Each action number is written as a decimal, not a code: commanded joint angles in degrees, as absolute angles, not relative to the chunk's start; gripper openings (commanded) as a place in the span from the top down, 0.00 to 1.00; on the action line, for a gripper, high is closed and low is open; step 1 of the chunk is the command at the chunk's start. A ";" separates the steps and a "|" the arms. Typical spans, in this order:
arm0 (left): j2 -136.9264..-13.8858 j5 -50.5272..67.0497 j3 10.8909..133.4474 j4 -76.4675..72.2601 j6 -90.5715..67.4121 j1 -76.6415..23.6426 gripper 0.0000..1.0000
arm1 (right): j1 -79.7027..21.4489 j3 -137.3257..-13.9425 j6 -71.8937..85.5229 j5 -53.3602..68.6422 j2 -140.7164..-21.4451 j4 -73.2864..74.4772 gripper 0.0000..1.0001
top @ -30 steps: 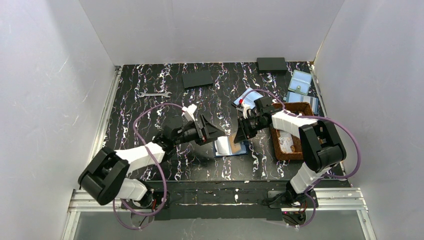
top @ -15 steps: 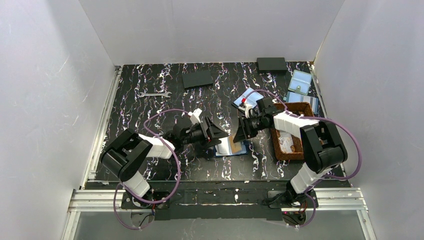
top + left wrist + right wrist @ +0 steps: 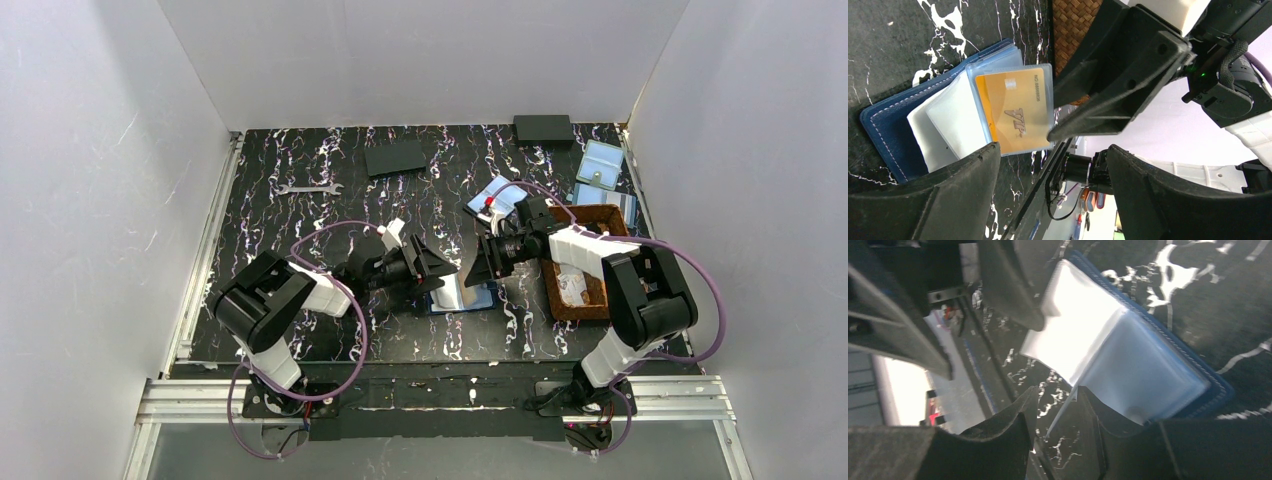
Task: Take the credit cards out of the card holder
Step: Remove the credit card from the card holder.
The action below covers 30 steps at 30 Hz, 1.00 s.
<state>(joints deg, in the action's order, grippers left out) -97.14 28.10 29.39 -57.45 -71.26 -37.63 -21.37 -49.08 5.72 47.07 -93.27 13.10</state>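
The navy card holder (image 3: 462,294) lies open on the table between both grippers. In the left wrist view its light pockets fan out (image 3: 943,125), and an orange-tan credit card (image 3: 1015,115) sits inside a clear sleeve. My right gripper (image 3: 478,272) is at the sleeve's free edge. In the right wrist view that thin edge (image 3: 1064,407) stands between its slightly parted fingers (image 3: 1058,392), with a gap on each side. My left gripper (image 3: 1052,152) is wide open and empty, low over the holder's left half (image 3: 432,270). The dark card is hidden.
A brown woven tray (image 3: 600,212) stands right of the holder under my right arm. Pale blue pouches (image 3: 601,162) lie at the back right, one (image 3: 497,195) behind the right gripper. Two black pads (image 3: 396,157) (image 3: 543,127) and a wrench (image 3: 308,188) lie further back.
My left arm has swung in and its gripper has moved a little right, closer to the holder. The right gripper has barely moved.
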 commanded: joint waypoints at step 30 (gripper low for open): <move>-99.21 27.50 26.71 -66.21 -73.49 -37.87 0.26 | -23.29 -47.04 7.49 44.60 -88.65 9.47 0.56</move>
<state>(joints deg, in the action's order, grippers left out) -98.96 27.81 26.94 -64.18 -73.45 -37.63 -22.96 -47.57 7.62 45.71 -92.01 10.96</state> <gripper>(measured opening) 0.747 0.430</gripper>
